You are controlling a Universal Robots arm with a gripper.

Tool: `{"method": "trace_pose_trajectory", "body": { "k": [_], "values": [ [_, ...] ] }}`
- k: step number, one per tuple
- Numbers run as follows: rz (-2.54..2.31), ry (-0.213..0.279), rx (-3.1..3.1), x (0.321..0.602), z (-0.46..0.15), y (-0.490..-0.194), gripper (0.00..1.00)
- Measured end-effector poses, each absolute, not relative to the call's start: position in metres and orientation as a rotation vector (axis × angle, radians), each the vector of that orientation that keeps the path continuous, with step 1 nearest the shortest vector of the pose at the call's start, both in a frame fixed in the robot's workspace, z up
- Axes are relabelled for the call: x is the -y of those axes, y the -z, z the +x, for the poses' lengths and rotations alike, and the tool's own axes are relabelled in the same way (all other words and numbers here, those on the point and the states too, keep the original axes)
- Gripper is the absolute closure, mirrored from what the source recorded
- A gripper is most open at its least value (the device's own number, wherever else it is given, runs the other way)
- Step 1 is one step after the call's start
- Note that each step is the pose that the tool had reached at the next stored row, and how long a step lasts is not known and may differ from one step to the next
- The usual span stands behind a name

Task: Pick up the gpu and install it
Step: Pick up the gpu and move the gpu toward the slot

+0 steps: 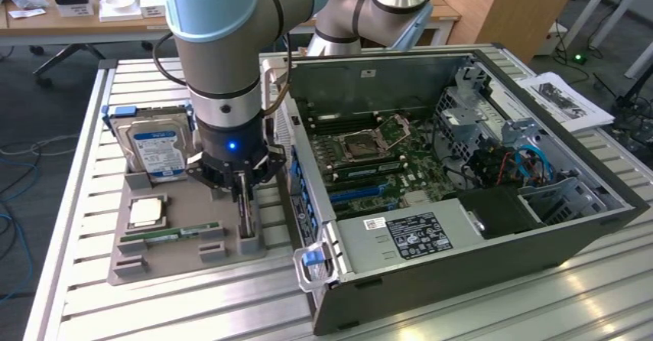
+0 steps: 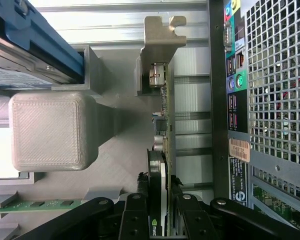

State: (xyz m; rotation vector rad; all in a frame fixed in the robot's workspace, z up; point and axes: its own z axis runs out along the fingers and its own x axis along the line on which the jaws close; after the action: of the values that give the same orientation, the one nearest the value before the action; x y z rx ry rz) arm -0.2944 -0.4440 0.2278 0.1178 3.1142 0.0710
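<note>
One hard drive [image 1: 153,151] stands at the exterior view's left on the grey tray [image 1: 168,261]; beside it the end effector [image 1: 241,193] clamps the gpu [image 2: 162,200], upright on edge in its slot, just left of the open computer case [image 1: 571,226].

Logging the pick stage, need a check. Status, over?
Gripper shut on graphics card. Card upright, edge-on, seated in tray slot. Computer case close beside it.
</note>
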Motion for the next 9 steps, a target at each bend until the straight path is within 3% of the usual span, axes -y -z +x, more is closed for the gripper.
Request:
{"method": "trace_pose_trajectory", "body": {
  "k": [9],
  "values": [
    [0.118,-0.071,-3.114,0.444,-0.2944,-0.2302,0.73]
  ]
}}
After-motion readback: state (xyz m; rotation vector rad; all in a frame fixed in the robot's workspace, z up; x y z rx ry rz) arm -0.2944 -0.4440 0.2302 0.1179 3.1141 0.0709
